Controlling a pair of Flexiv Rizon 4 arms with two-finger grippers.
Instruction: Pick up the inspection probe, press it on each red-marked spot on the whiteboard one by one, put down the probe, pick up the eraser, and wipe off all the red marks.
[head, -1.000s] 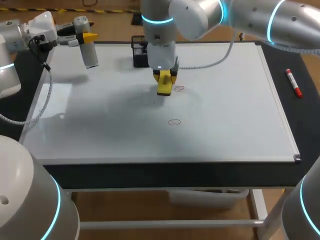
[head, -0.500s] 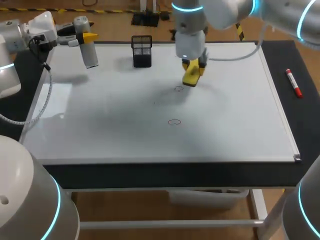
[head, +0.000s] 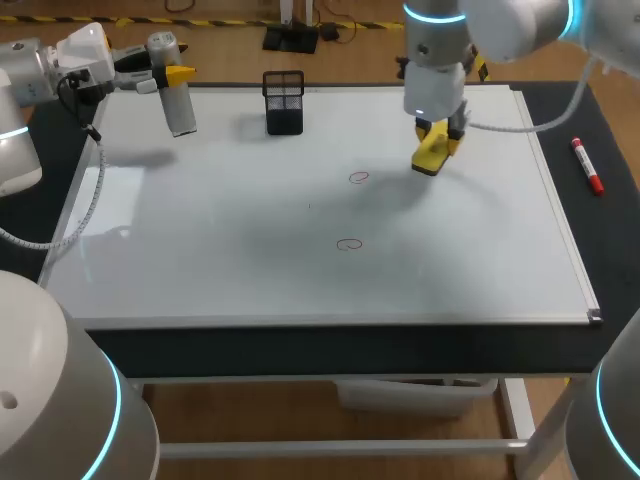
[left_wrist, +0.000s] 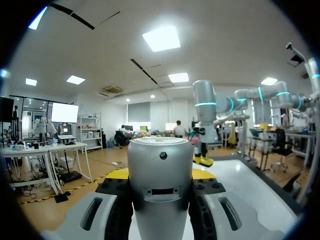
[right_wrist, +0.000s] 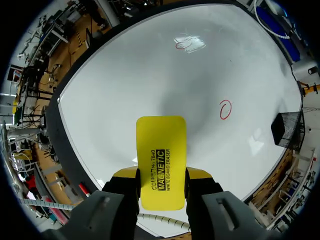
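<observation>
Judging from how things lie, the wiping stage is only beginning: the right hand (right_wrist: 161, 176) pinches the yellow eraser (head: 432, 153) from both sides, yet both red marks on the whiteboard (head: 220, 230) are unwiped, one circle (head: 358, 177) near the middle and another (head: 348, 244) closer to the front edge. Whether the pressing of the spots was finished cannot be told from this moment, and the probe (head: 176, 105) has not been set down: the left hand (head: 170, 74) is clamped on it at the far left corner of the board, well apart from the marks. The eraser hangs over the board's far right part, beside the farther circle rather than on it, and its shadow suggests it is lifted clear of the surface. Its long axis runs level, crosswise to the fingers, so the felt face points down at the board. The probe, a grey cylinder, stands roughly upright across the left fingers, lower end toward the board. A red marker (head: 587, 166) lies on the desk (head: 610, 240) past the board's right edge
</observation>
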